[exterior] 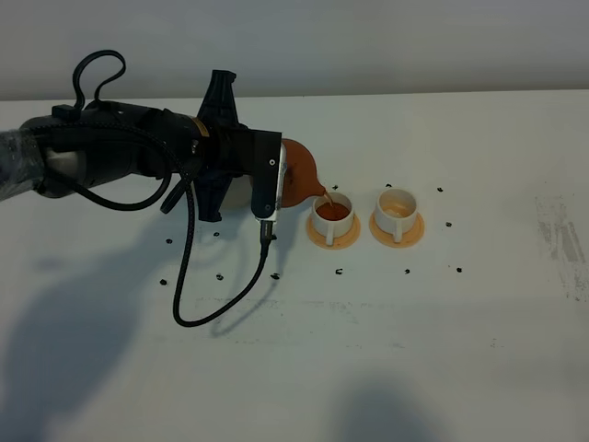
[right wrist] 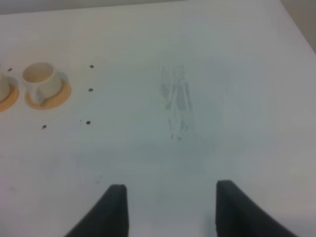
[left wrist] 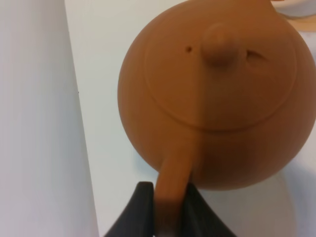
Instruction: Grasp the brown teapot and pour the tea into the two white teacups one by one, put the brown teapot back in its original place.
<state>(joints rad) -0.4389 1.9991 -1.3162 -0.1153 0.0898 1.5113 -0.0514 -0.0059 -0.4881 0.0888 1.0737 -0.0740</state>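
The brown teapot (exterior: 301,173) (left wrist: 217,98) hangs tilted, with its spout over the left one of the two white teacups (exterior: 332,215). A thin stream runs into that cup, which holds reddish-brown tea. My left gripper (exterior: 276,189) (left wrist: 168,207) is shut on the teapot's handle. The right teacup (exterior: 398,207) (right wrist: 39,79) looks pale inside. Each cup stands on an orange saucer (exterior: 409,232). A pale patch behind my left wrist (exterior: 237,195) may be the original place, mostly hidden. My right gripper (right wrist: 170,207) is open over bare table and out of the high view.
Small black marks (exterior: 407,273) dot the white table around the cups. A black cable (exterior: 212,318) loops down from the left arm onto the table. Grey scuffs (exterior: 561,239) (right wrist: 175,103) mark the right side. The table's far edge meets a wall.
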